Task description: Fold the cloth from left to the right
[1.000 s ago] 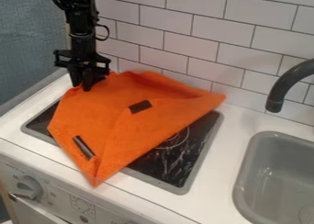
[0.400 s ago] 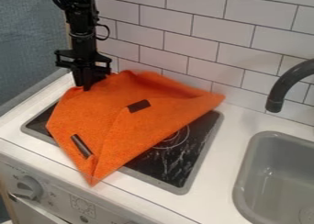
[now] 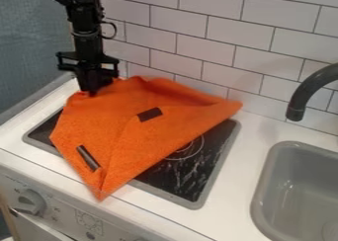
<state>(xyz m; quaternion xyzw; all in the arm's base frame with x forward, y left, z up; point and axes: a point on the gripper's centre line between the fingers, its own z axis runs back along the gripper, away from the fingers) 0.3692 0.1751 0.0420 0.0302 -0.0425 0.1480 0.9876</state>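
Observation:
My gripper (image 3: 89,91) is at the back left of the stove, pointing down, its fingers drawn together on the upper left edge of the orange cloth (image 3: 132,121). The cloth lies over most of the black cooktop, spread at a slant with creases. Its right corner reaches toward the tiled wall and its lowest corner hangs at the counter's front edge. Two dark patches show on it, one near the middle and one at the lower left. The fingertips are partly lost against the cloth.
The cooktop (image 3: 188,180) shows at the cloth's lower right and left. To the right are a grey sink (image 3: 267,185) and a dark faucet (image 3: 307,94). White tiles (image 3: 204,47) rise behind, and a knob (image 3: 27,201) is on the front panel.
The gripper's fingers have closed together at the cloth's edge, and the gripper has risen very slightly. The cloth's left side and front corner have shifted a little to the left.

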